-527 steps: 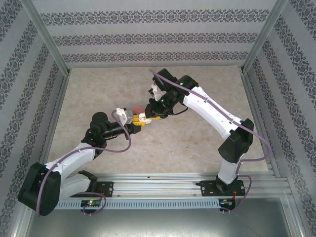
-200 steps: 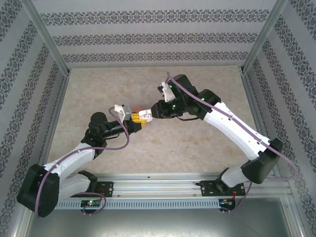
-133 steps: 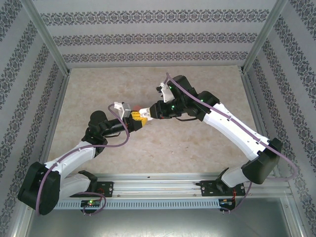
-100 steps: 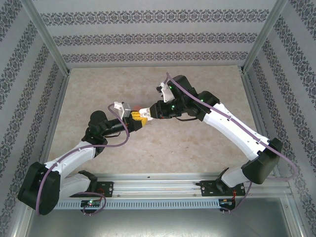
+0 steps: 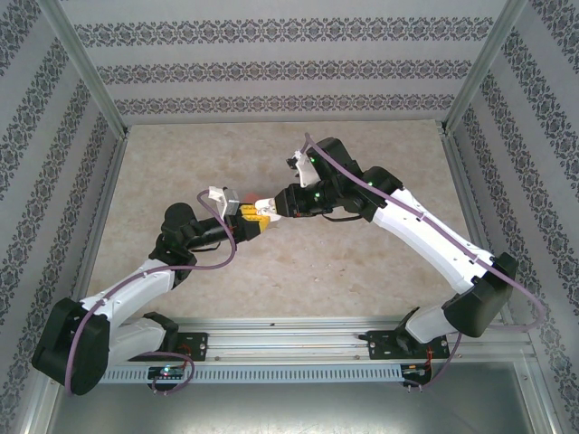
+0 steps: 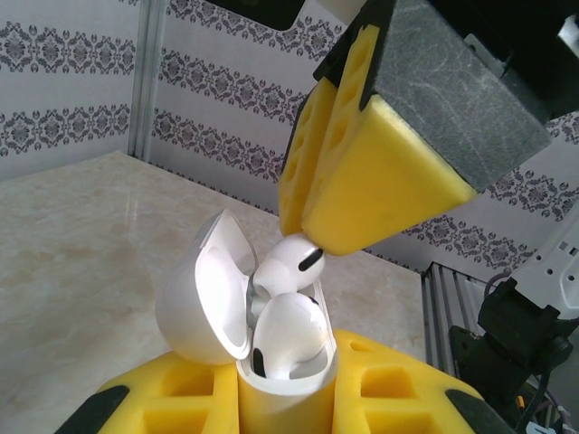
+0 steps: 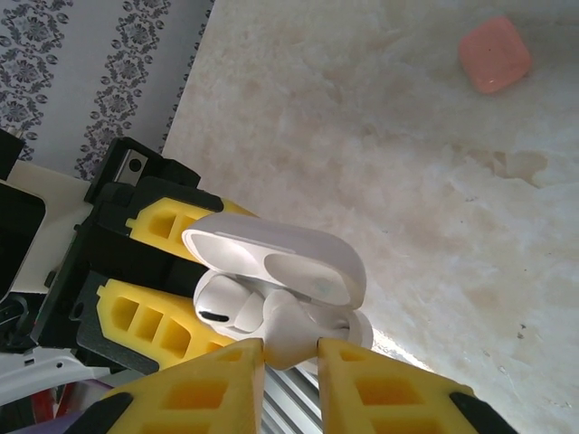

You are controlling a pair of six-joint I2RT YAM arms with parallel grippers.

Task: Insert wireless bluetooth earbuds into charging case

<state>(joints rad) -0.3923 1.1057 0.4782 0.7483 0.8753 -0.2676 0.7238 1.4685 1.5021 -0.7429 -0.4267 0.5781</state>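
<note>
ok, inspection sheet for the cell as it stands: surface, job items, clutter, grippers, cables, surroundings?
Surface: beige marbled tabletop, with faint darker smudges in the right wrist view.
Job's things: white charging case upright with its lid open. The seated earbud is in one slot. The held earbud is at the case mouth beside it, not yet fully in.
Clutter: orange-pink case, closed, lying alone on the tabletop.
Grippers: left gripper is shut on the charging case. Right gripper is letting go of the held earbud.
Cables: purple cables run along both arms; no snag seen.
Surroundings: patterned walls and aluminium frame.
</note>
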